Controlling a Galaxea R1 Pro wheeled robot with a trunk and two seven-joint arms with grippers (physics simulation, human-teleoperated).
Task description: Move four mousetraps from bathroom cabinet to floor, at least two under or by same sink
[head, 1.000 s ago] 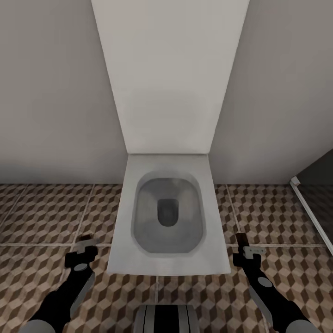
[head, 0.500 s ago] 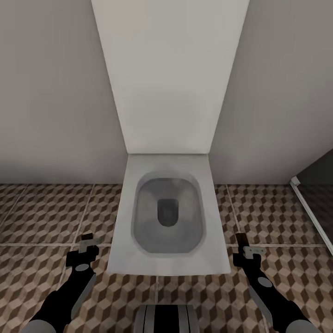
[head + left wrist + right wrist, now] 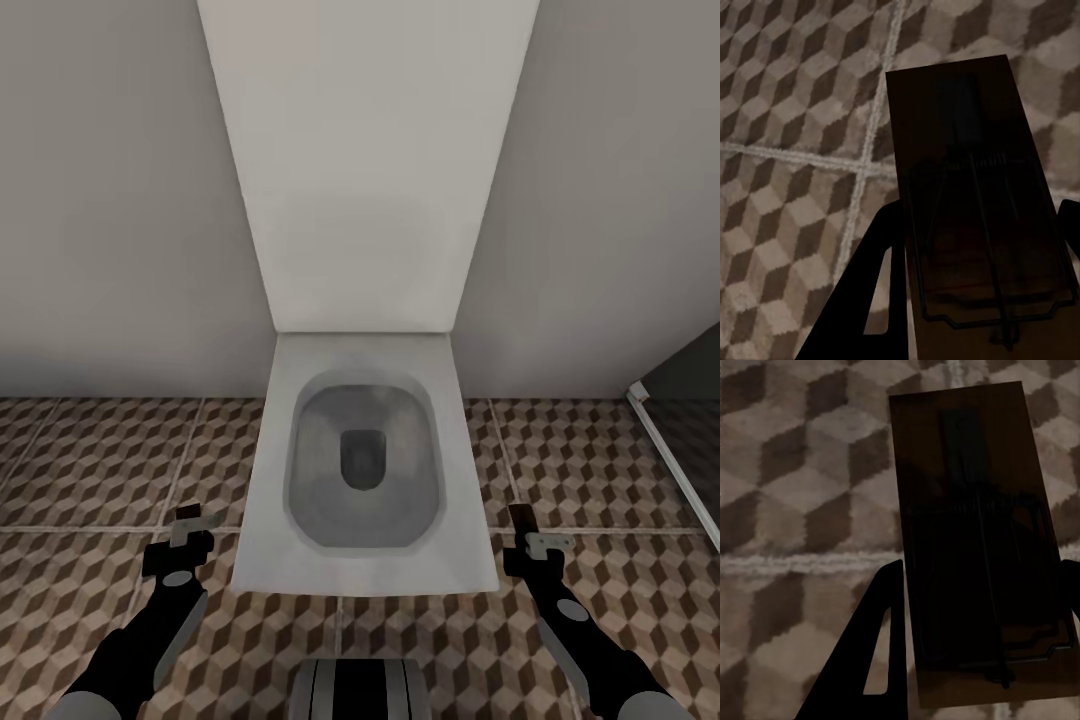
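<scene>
My left gripper (image 3: 187, 531) hangs low over the bathroom floor (image 3: 90, 460), left of a toilet, shut on a dark-brown mousetrap (image 3: 967, 187). That trap lies flat between the black fingers (image 3: 874, 255), its wire frame visible. On the toilet's other side my right gripper (image 3: 527, 537) is shut on a second mousetrap (image 3: 975, 532), also above the cube-patterned tiles (image 3: 802, 472). In the head view each trap is a small brown tip at the gripper, left (image 3: 186, 516) and right (image 3: 518, 520). The cabinet and the bathroom sink are out of view.
A white rectangular toilet (image 3: 365, 570) with its lid (image 3: 360, 170) up stands straight ahead against a grey wall, between my arms. A dark panel with a white edge (image 3: 665, 440) runs along the right. My base (image 3: 360, 690) is at the bottom.
The left gripper has shifted slightly right with its mousetrap. The right arm and the view have stayed still.
</scene>
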